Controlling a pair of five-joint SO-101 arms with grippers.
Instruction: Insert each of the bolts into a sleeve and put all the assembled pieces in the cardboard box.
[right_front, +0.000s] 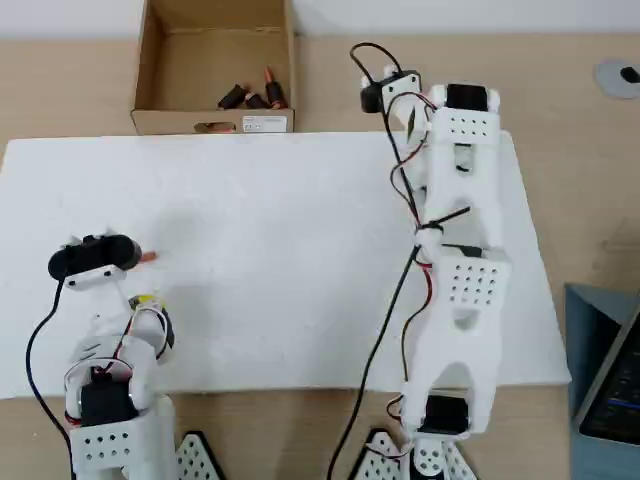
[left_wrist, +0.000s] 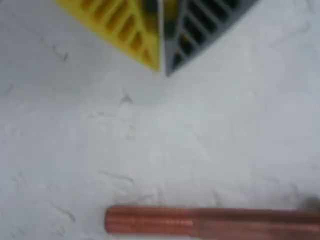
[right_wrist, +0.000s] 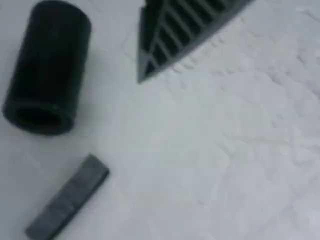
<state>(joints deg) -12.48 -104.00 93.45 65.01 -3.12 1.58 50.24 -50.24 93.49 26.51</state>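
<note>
A white mat (right_front: 280, 260) is spread on a wooden table (right_front: 60, 80), and the cardboard box (right_front: 150, 70) is placed at the far edge of the mat. A few assembled pieces (right_front: 255, 97), black with copper ends, are seen lying inside the box. A white label (right_front: 265, 123) is stuck on the box's front wall, but its print is too small to be read. The left gripper (left_wrist: 162, 67) is held low over the mat at the near left side. Its yellow finger and its grey finger are pressed tip to tip, and nothing is held between them. A copper rod (left_wrist: 210, 222) is laid flat on the mat just beside it. The right arm (right_front: 455, 260) is stretched out to the far side of the mat. The right gripper (right_wrist: 120, 122) is spread wide and nothing is gripped. A black sleeve (right_wrist: 47, 70) is laid on its side on the mat close beside it, with one hollow end shown.
</note>
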